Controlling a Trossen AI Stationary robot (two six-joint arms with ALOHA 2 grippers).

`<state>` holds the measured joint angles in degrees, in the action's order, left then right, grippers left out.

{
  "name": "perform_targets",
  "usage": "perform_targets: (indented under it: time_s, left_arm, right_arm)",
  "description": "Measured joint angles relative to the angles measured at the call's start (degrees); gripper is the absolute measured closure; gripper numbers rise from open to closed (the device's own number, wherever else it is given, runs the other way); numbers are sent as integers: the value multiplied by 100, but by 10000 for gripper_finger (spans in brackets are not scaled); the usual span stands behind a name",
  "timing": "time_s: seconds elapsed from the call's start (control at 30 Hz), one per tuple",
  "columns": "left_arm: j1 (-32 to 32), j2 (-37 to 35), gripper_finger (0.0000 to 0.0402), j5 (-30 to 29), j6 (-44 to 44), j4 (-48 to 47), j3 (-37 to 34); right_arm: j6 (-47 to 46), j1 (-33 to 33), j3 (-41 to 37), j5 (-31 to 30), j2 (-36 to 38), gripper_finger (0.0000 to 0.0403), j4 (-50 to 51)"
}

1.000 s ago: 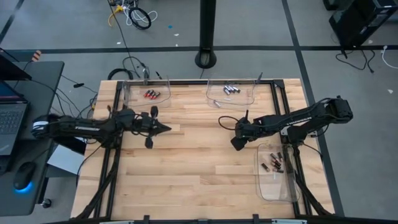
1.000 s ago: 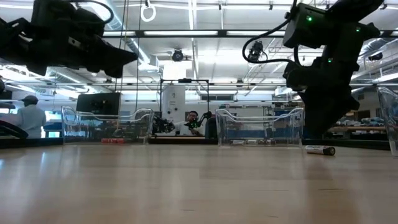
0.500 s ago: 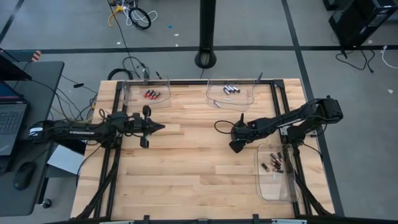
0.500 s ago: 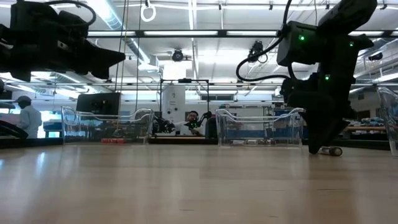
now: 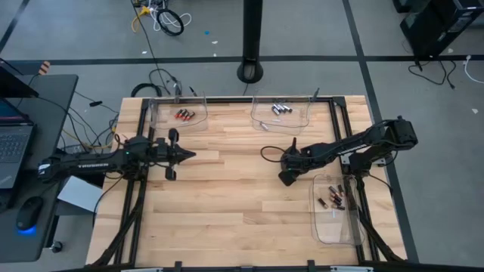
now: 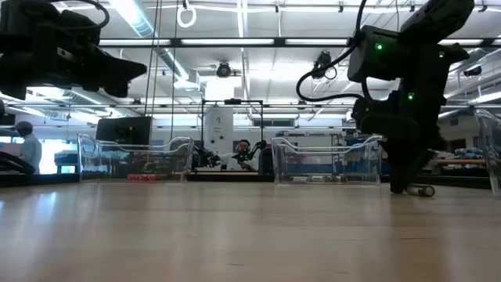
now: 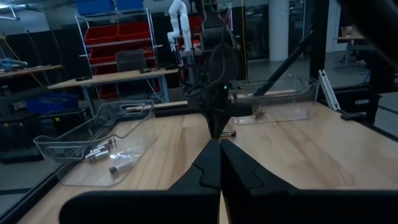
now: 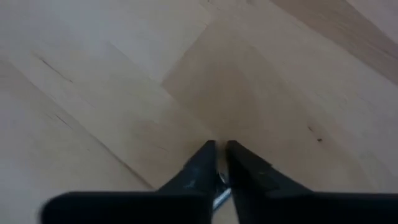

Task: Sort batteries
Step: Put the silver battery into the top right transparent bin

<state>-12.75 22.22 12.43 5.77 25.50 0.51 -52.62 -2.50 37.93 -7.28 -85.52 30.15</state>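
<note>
My right gripper (image 5: pixel 285 178) stands over the table's middle right, pointing steeply down, its fingertips (image 6: pixel 401 188) at the wood and shut on a small silver-grey battery (image 6: pixel 423 190). My left gripper (image 5: pixel 189 154) is shut and empty, held level above the table's left part. More batteries lie in three clear trays. Red ones (image 5: pixel 184 115) are at the far left, silver ones (image 5: pixel 280 109) at the far middle, and dark ones (image 5: pixel 333 198) at the near right. My right gripper pinches the battery between its two fingers, coming from above and pointing steeply down. A silver piece of the battery (image 8: pixel 219 193) shows between the fingers. The battery lies on the table, and one end (image 6: pixel 425 190) sticks out beside the fingertips.
The far left tray (image 5: pixel 198 125), far middle tray (image 5: pixel 302 119) and near right tray (image 5: pixel 333 227) stand along the table's edges. Bare wood lies between the arms. Beyond the table are a person at the left and shelves and benches.
My right gripper has sunk to the table, so its fingertips now stand at the battery. My left gripper has drawn back toward the table's left edge, staying level and shut.
</note>
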Motion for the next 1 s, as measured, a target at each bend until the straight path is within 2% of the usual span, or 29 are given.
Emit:
perform_targets:
  time_s: [0.07, 0.13, 0.37, 0.5, 0.7, 0.87, 1.0]
  left_arm:
    - [0, -142, 396, -20, -2, -124, 0]
    - [0, -244, 396, -28, -27, -207, 0]
    - [0, -551, 396, 134, -39, -287, -2]
    - [0, -622, 396, 123, -126, -341, -2]
    - [0, -621, 396, 118, -153, -402, -2]
    - [0, -621, 396, 116, -148, -418, -2]
    - [0, -619, 396, 116, -144, -424, -2]
  right_arm:
    - [76, 0, 67, 39, -13, 379, 26]
    - [183, 0, 191, 74, -27, 393, 92]
    - [512, 39, 923, 62, -20, 388, 470]
    - [104, 0, 1350, 156, -17, 390, 1189]
    - [-1369, -308, 1424, 479, -11, 312, 2236]
    - [-2250, -538, 1199, 497, -39, 252, 2202]
    - [-2578, -568, 897, 483, -66, 235, 2132]
